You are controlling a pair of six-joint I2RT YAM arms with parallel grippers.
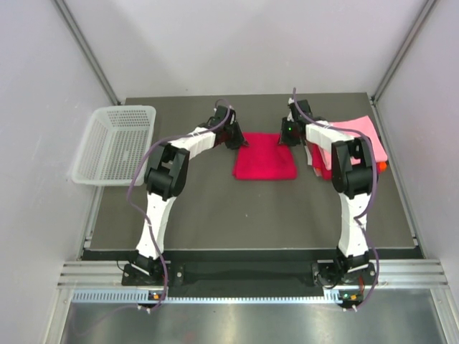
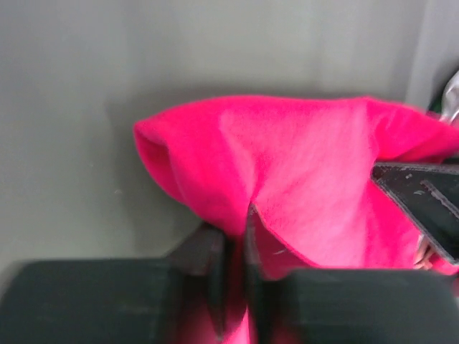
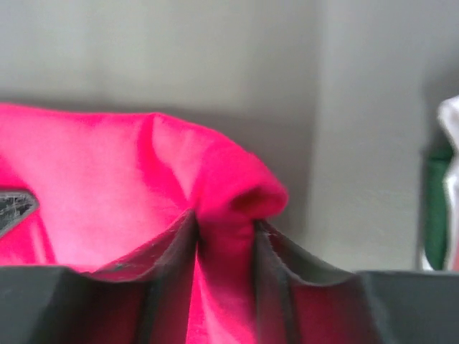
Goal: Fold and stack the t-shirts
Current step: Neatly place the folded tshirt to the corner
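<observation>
A crimson-magenta t-shirt (image 1: 265,159) lies folded into a rough square in the middle of the dark table. My left gripper (image 1: 235,138) is at its far left corner. In the left wrist view the gripper (image 2: 237,240) is shut, with a pinch of the magenta cloth (image 2: 308,172) between its jaws. At the far right corner, my right gripper (image 1: 289,132) is shut too; its wrist view shows a bunched fold of the shirt (image 3: 107,179) squeezed in the gripper (image 3: 226,240). More t-shirts lie stacked at the right, a light pink one (image 1: 364,130) on top of a red one (image 1: 323,170).
A white perforated basket (image 1: 118,143) stands at the table's left edge, partly overhanging it. An orange edge (image 1: 383,166) shows under the right stack. The right arm (image 1: 344,165) covers part of that stack. Grey walls close in the table on three sides.
</observation>
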